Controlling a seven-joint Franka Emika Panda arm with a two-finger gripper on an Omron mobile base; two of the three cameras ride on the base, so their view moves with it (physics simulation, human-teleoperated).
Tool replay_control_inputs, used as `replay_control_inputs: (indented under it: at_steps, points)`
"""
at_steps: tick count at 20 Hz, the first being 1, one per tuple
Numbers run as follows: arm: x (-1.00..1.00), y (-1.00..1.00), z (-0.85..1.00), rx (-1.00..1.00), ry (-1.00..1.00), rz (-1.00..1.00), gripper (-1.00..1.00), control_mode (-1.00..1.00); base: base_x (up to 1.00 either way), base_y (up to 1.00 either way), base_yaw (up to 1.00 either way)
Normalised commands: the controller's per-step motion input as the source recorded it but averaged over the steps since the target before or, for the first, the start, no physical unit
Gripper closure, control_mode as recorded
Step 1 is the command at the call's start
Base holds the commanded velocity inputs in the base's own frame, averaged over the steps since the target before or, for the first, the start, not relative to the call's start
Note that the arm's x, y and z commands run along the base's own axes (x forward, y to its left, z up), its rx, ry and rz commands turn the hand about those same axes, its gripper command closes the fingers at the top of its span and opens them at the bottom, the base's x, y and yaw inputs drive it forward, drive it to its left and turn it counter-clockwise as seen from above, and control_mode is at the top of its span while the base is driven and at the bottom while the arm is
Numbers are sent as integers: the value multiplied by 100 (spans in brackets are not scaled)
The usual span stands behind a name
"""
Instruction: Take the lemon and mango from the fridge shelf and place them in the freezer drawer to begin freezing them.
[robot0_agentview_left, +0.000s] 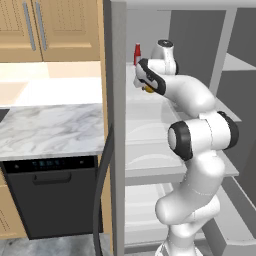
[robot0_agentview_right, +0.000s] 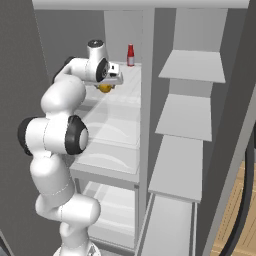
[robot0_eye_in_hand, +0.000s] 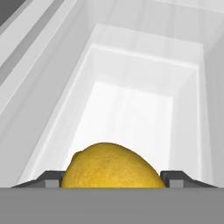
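The deep yellow lemon (robot0_eye_in_hand: 113, 166) rests on the pale fridge shelf (robot0_agentview_right: 127, 87) and sits between my two fingertips. My gripper (robot0_eye_in_hand: 113, 181) reaches down onto it, one dark pad pressed to each side of the fruit. The base views show the gripper (robot0_agentview_left: 148, 88) (robot0_agentview_right: 105, 86) at the front of that shelf, with a sliver of the lemon (robot0_agentview_right: 105, 89) under the hand. The mango is hidden from me. Low in the fridge, the pale freezer drawer (robot0_agentview_right: 112, 212) lies behind my arm.
A red bottle (robot0_agentview_right: 130, 54) stands at the back of the same shelf. Clear curved-front bins (robot0_agentview_right: 112, 132) sit below the shelf. Grey door shelves (robot0_agentview_right: 187, 117) step down on the right. A marble counter (robot0_agentview_left: 50, 130) and a dark dishwasher (robot0_agentview_left: 55, 195) are to the left.
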Motion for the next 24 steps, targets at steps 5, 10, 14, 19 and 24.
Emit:
replay_control_inputs:
  at_steps: [5, 10, 14, 19, 24]
  points:
    - [-7, 0, -5, 0, -9, 0, 100, -100, 0, 0, 0]
    - [-82, 0, 15, 0, -23, 0, 100, -100, 0, 0, 0]
    - [-100, 0, 17, 4, -16, 0, 100, -100, 0, 0, 0]
    - [-100, 0, 13, 6, -8, 0, 100, -100, 0, 0, 0]
    - [-100, 0, 7, 7, -1, 0, 100, -100, 0, 0, 0]
